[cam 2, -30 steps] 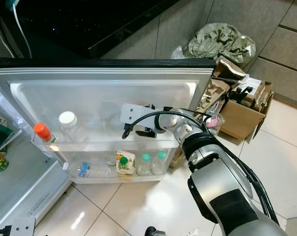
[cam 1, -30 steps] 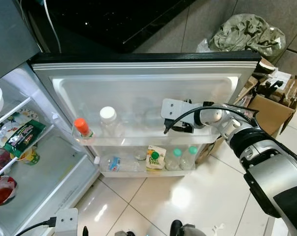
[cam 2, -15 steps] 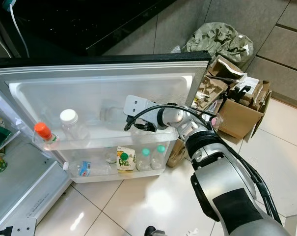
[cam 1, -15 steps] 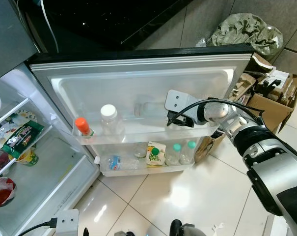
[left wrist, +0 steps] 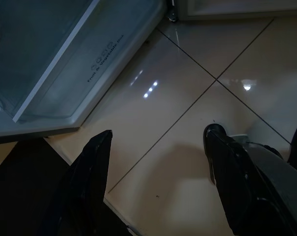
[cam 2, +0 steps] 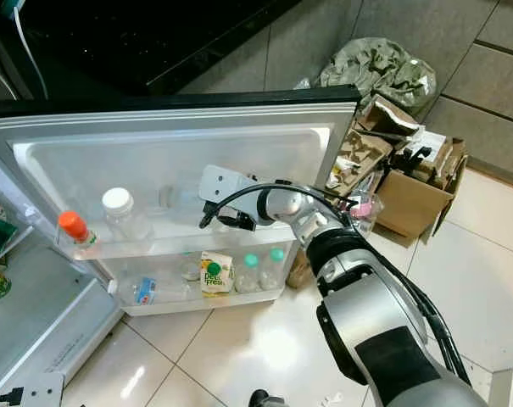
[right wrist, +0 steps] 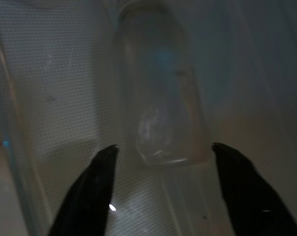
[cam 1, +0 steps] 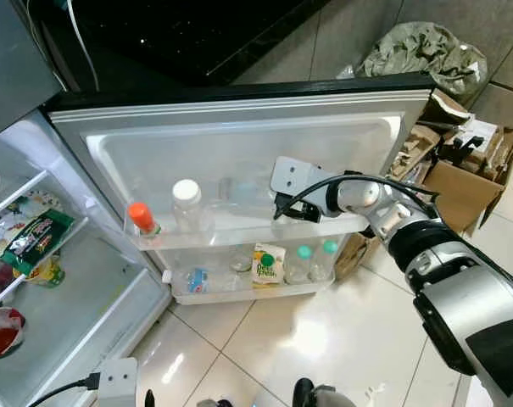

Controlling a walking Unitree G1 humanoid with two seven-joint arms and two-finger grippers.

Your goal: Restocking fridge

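The fridge door [cam 1: 239, 136] stands open, its shelves facing me. A clear bottle [cam 1: 236, 191] lies on its side in the upper door shelf [cam 1: 239, 233]. My right gripper [cam 1: 277, 203] reaches into that shelf from the right. In the right wrist view its two black fingers [right wrist: 101, 187] sit open on either side of the clear bottle's [right wrist: 160, 98] end, not shut on it. My left gripper [left wrist: 155, 142] hangs open above the tiled floor beside the fridge's base.
The upper shelf also holds an orange-capped bottle [cam 1: 140, 217] and a white-capped bottle [cam 1: 186, 197]. Below stand a carton [cam 1: 268, 263], two green-capped bottles [cam 1: 305, 254] and a small water bottle [cam 1: 197, 280]. Cardboard boxes [cam 1: 468, 182] crowd the door's right; food packs [cam 1: 31, 233] lie inside the fridge.
My right gripper has slid left along the upper door shelf, and the clear bottle has gone left with it. The left arm has stayed put.
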